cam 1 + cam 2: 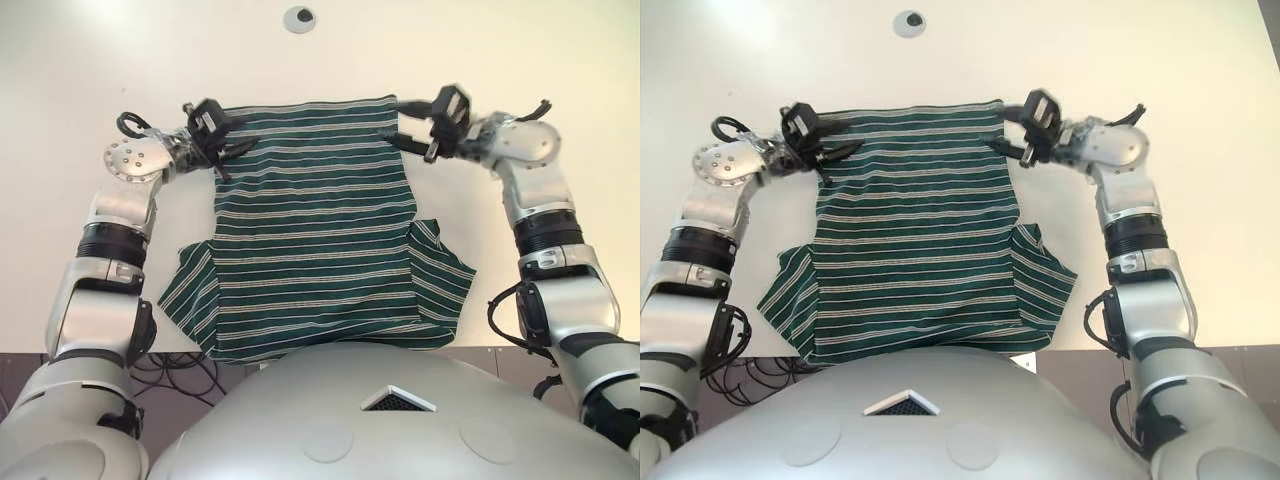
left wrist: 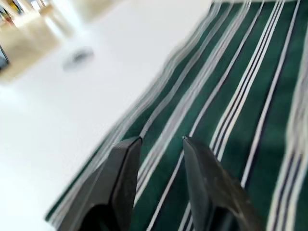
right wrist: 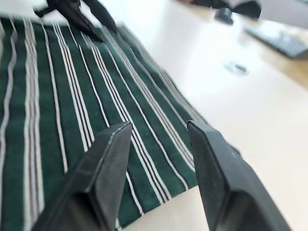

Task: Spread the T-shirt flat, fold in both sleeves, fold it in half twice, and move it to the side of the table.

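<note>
We see the T-shirt (image 1: 315,230), dark green with thin white stripes, lying mostly spread out on the white table (image 1: 80,60). Its straight hem is the far end. The sleeve end is the near end and reaches the table's near edge. The body panel looks fairly flat, with mild ripples. The left sleeve (image 1: 190,285) fans out to the left and lies flat. The right sleeve (image 1: 445,275) sticks out to the right, a bit rumpled where it meets the body, with a small fold at its top. We note both sleeves lie out to the sides, not yet folded in.

The left gripper (image 2: 161,139) sits at the far left corner of the hem, over the fabric. Its fingers stand apart with a narrow gap, striped cloth lying flat between them, so it grips nothing. We cannot tell whether the tips touch the cloth.

The right gripper (image 3: 159,125) sits at the far right corner of the hem. Its fingers are apart with a wider gap, hem corner and bare table showing between them, and it holds nothing.

We see the two grippers well apart, one at each end of the hem, roughly level with each other.

A small round grommet (image 1: 298,18) is set in the table beyond the hem, well apart from the T-shirt.
</note>
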You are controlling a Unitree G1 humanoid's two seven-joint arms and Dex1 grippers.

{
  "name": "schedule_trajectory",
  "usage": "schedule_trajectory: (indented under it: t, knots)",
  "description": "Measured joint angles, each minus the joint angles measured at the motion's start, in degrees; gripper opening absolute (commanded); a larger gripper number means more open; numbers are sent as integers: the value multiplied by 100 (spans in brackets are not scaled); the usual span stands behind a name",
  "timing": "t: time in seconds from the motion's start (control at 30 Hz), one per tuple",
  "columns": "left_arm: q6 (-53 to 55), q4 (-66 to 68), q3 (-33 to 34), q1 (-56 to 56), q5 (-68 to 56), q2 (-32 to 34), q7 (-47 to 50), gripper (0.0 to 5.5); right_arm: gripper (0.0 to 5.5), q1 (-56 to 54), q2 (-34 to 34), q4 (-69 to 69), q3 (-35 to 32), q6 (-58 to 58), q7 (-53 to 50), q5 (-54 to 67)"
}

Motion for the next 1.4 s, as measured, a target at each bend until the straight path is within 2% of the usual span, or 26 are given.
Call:
schedule_trajectory:
  t: [0.23,0.4,0.6,0.73,0.8,0.9,0.93,1.0,1.17,1.3,1.4]
  knots:
    - [-314,1399,-253,-1092,993,-179,366,152,210,-1121,435,1812,334,-201,-1331,-858]
    - [-601,2501,-294,-1720,1488,-462,1034,152,210,-1734,677,2760,371,-133,-2355,-1190]
    - [-1068,3173,-145,-2018,1718,-626,1815,152,210,-1892,676,3081,193,-109,-2507,-1237]
    - [-1637,3198,370,-2124,1427,-739,1919,152,210,-1894,670,3109,109,-146,-2473,-1238]
    - [-2123,3027,856,-2179,960,-746,1812,152,210,-1874,637,3111,42,-203,-2445,-1231]
    - [-2625,2030,1491,-1975,-9,-620,994,152,210,-1797,619,3094,-174,-369,-2377,-1092]
    - [-2630,1685,1602,-1828,-232,-545,785,152,210,-1784,615,3086,-207,-419,-2349,-1080]
    - [-2275,255,1953,-850,-1093,-190,44,152,210,-1697,579,3028,-369,-608,-2289,-1002]
    - [-533,-2209,2787,2283,-3073,451,-1470,152,210,-1511,539,2797,-613,-916,-2094,-822]
    - [879,-3092,3397,4937,-4073,860,-2947,152,210,-1216,102,2412,-841,-1196,-1869,-599]
    - [1138,-2992,3674,5661,-4131,884,-3447,152,210,-1102,47,2173,-889,-1247,-1776,-581]
